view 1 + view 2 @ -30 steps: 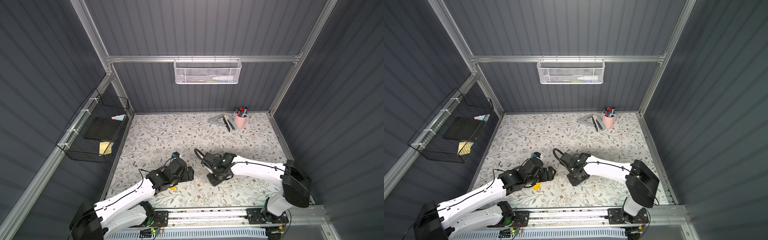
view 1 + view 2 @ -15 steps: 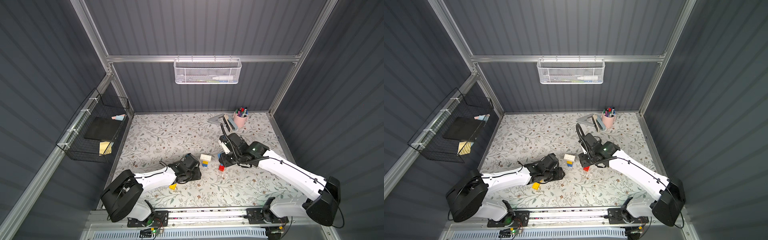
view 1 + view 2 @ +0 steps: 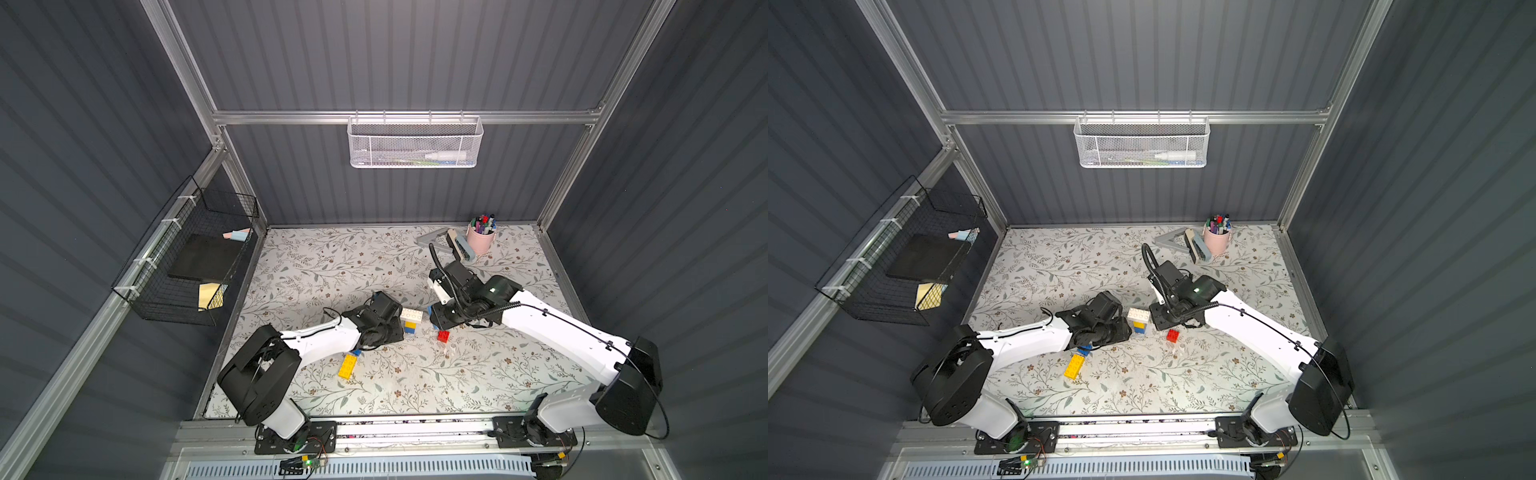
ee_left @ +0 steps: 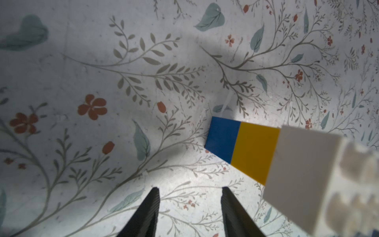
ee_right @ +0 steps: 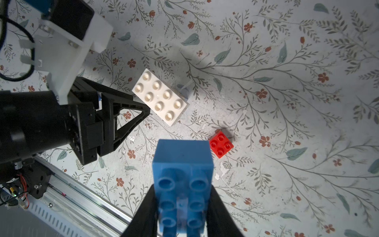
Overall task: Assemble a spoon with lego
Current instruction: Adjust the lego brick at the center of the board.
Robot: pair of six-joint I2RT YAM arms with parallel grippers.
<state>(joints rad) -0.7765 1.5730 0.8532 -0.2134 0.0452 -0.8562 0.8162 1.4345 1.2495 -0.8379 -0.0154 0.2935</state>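
A short stack (image 3: 411,321) of lego stands on the table: a white oblong brick (image 5: 160,96) on top, yellow (image 4: 254,151) and blue (image 4: 222,137) beneath. My left gripper (image 4: 189,188) is just beside it, open, with only bare table between its fingers. On the stack's other side my right gripper (image 5: 182,190) is shut on a blue brick (image 5: 182,164), studs toward the camera, held above the table. A small red brick (image 3: 443,336) lies loose near it. A yellow brick (image 3: 346,366) and a blue brick (image 3: 355,353) lie by the left arm.
A pink pen cup (image 3: 481,240) and a grey triangle ruler (image 3: 432,237) stand at the back right. A black wire basket (image 3: 187,266) hangs on the left wall, a white mesh basket (image 3: 413,143) on the back wall. The metal rail (image 3: 415,426) runs along the front.
A second ago both grippers crowded together over the front middle and hid the bricks. Now they stand on either side of the exposed stack. The left jaws have narrowed.
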